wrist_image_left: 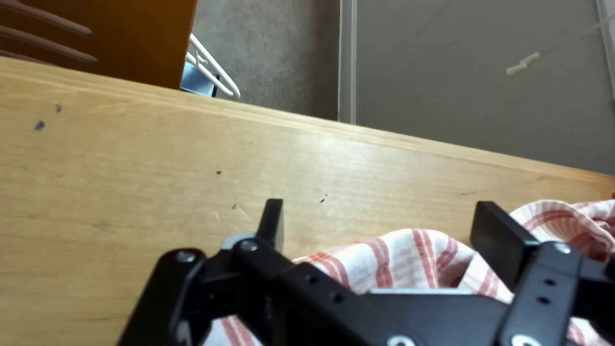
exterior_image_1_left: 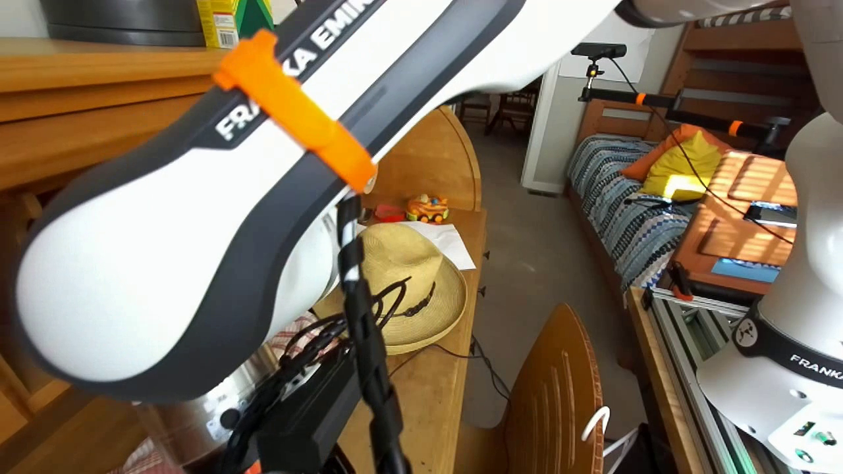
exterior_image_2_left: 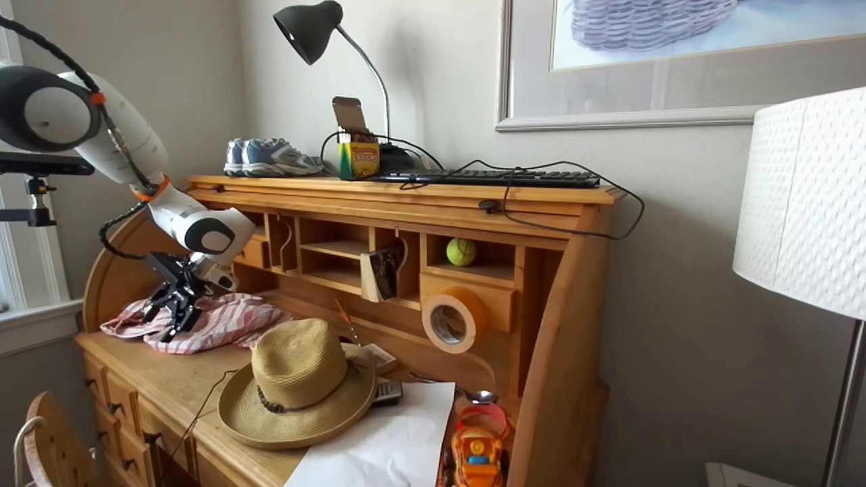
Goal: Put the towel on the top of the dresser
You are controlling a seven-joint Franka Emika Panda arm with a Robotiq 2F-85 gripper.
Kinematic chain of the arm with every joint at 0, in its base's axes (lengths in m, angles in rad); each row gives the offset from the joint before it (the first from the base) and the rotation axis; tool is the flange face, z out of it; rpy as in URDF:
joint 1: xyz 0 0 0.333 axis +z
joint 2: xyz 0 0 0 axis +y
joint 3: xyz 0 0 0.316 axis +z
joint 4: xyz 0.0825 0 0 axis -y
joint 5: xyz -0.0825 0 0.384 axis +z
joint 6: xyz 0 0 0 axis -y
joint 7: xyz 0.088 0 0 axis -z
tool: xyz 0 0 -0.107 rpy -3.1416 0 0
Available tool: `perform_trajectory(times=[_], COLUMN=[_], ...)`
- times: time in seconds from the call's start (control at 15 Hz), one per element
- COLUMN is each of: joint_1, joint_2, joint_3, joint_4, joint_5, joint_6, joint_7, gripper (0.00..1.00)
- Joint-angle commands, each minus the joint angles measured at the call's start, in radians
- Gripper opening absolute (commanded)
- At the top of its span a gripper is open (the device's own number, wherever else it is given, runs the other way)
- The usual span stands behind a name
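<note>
While the towel point(exterior_image_2_left: 237, 318) lies crumpled on the tabletop point(exterior_image_2_left: 196, 372) of the dresser point(exterior_image_2_left: 565, 325), at the left end in an exterior view, the gripper point(wrist_image_left: 382, 221) points down at it. Wrist view: fingers point(wrist_image_left: 499, 238) spread wide; the towel's red-and-white stripes show in the gap, bare wood beyond its edge. Whether the fingers touch the towel: cannot tell.

Straw hat point(exterior_image_2_left: 298, 385) rests crown up near the towel; white paper point(exterior_image_2_left: 389, 433) next to the hat, toy car point(exterior_image_2_left: 477, 453) at the paper's side. Top board point(exterior_image_2_left: 433, 193) carries sneakers point(exterior_image_2_left: 274, 159), crayon box point(exterior_image_2_left: 360, 159), desk lamp point(exterior_image_2_left: 310, 34) and keyboard point(exterior_image_2_left: 534, 178). Tennis ball point(exterior_image_2_left: 461, 251) in a cubbyhole point(exterior_image_2_left: 497, 256) below.

In an exterior view the arm point(exterior_image_1_left: 296, 151) crosses in front and hides most of the towel; a few striped patches show past it.
</note>
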Motion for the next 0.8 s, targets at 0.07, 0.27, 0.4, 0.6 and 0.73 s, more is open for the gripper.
perform_trajectory(times=[0.07,0.27,0.4,0.6,0.73], joint_1=[0.019,0.022,0.025,0.033,0.041], joint_2=[0.058,0.041,0.061,0.058,0.068], joint_3=[-0.002,-0.008,0.002,0.016,0.027], joint_4=[0.078,0.046,0.059,0.05,0.068], joint_5=[-0.013,-0.011,-0.006,0.0,-0.005], joint_6=[-0.058,0.003,0.053,0.161,0.2], joint_7=[0.009,0.013,-0.002,-0.007,-0.005], gripper=[1.0,1.0,1.0,1.0,1.0])
